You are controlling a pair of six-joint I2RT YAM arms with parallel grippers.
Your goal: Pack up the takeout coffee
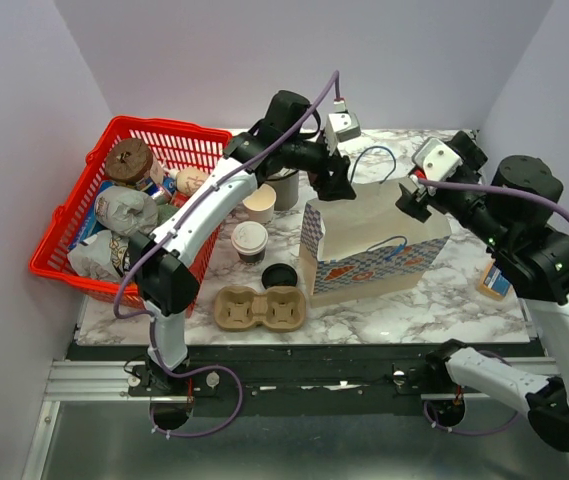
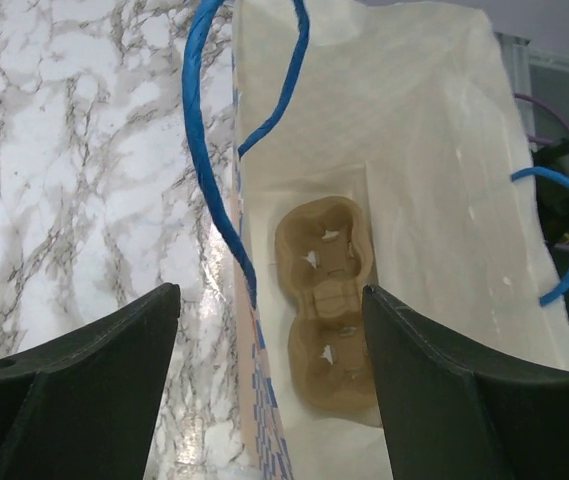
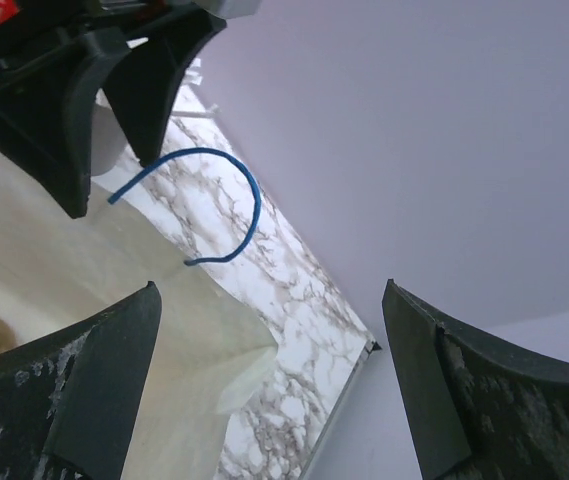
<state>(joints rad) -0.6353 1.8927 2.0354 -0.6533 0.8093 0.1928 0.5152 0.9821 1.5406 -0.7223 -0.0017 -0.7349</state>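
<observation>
The takeout coffee (image 1: 249,241), a dark cup with a white lid, stands on the marble table left of the paper bag (image 1: 374,250). My left gripper (image 1: 338,190) hangs open over the bag's left rim. In the left wrist view its jaws (image 2: 269,295) straddle the bag wall, and a brown cup carrier (image 2: 326,300) lies on the bag's floor. My right gripper (image 1: 411,205) is open at the bag's right upper edge, holding nothing. The right wrist view (image 3: 269,290) shows the bag's corner (image 3: 194,350) and a blue handle (image 3: 226,190).
A red basket (image 1: 69,215) of wrapped goods sits at the left. A cream cup (image 1: 259,204), a round black lid (image 1: 280,275) and a second cup carrier (image 1: 261,308) lie near the coffee. A small bottle (image 1: 495,280) stands at the table's right edge.
</observation>
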